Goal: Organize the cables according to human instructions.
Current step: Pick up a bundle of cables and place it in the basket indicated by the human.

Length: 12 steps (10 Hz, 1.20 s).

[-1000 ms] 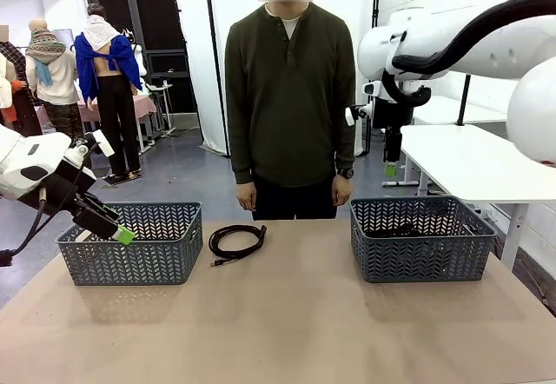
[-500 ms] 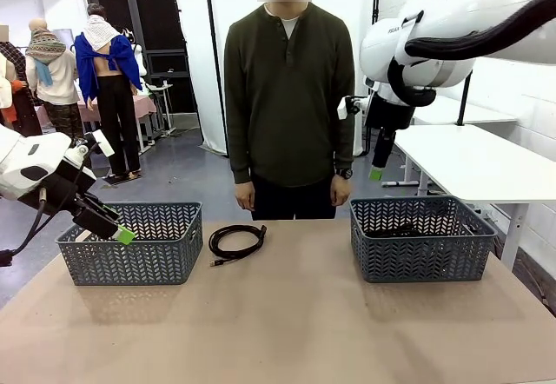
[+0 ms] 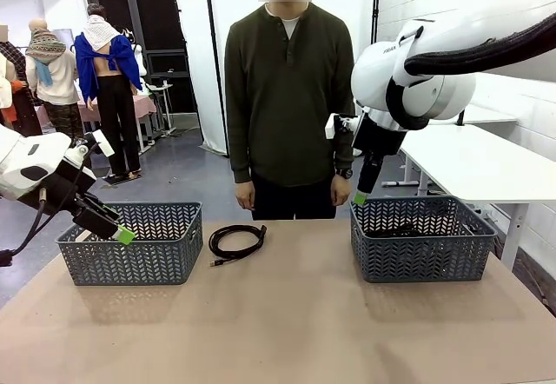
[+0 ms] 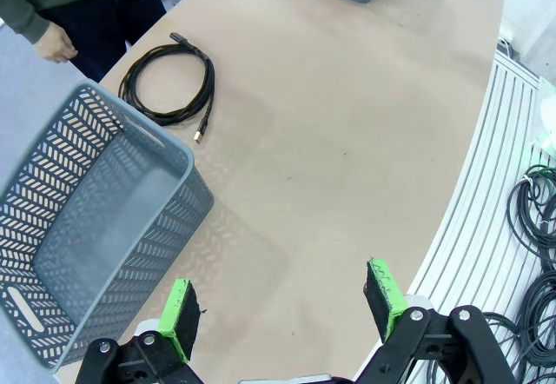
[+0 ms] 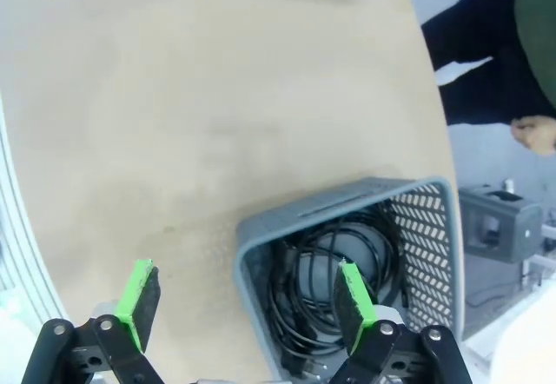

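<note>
Two grey plastic lattice baskets stand on the tan desk (image 3: 287,323), one at each side, well apart. The left pincer (image 4: 282,314) hangs released and empty, its green pads spread wide, by the middle of the near side of the left grey lattice basket (image 3: 130,243). On the bare desk between the baskets, nearer the left one, lies a thin black coiled cable (image 3: 236,241) with its plug end trailing toward the robot. The right pincer (image 5: 243,301) is released too, holding nothing, raised above the near left corner of the right grey lattice basket (image 3: 420,238). Inside that basket lie more thin black coiled cables (image 5: 334,288), heaped together. At the far edge of the desk stands a person in a dark green shirt (image 3: 289,97), arms down.
</note>
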### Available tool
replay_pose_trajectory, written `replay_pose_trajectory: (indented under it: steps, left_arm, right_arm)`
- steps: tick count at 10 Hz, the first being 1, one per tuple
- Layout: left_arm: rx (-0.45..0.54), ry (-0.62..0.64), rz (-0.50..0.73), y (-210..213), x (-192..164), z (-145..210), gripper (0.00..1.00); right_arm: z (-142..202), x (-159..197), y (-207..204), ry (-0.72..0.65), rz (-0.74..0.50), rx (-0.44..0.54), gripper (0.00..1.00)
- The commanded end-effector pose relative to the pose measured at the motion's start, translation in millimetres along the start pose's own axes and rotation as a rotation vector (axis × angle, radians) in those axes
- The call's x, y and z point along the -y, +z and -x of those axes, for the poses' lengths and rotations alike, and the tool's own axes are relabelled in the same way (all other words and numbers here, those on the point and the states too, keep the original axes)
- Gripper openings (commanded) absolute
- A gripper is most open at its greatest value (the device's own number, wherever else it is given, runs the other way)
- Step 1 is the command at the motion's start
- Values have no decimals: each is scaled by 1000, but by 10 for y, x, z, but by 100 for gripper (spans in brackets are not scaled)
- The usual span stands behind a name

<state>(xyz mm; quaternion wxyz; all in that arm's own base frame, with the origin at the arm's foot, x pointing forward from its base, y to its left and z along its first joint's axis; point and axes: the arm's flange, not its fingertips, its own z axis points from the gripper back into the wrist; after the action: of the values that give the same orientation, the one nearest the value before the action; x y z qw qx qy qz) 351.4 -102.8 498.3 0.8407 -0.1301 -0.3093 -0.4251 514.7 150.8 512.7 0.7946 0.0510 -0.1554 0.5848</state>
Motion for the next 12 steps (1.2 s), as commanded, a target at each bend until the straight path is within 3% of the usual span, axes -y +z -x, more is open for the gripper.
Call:
replay_pose_trajectory:
  steps: [1,4,12]
  left_arm:
    - [8,-2,15,-11,-28,13,100]
    - [8,-2,15,-11,-28,13,100]
    - [8,-2,15,-11,-28,13,100]
  right_arm:
    - [106,-129,-68,41,-2,55,100]
    - [6,-97,-66,23,-15,10,100]
    - [6,-97,-66,23,-15,10,100]
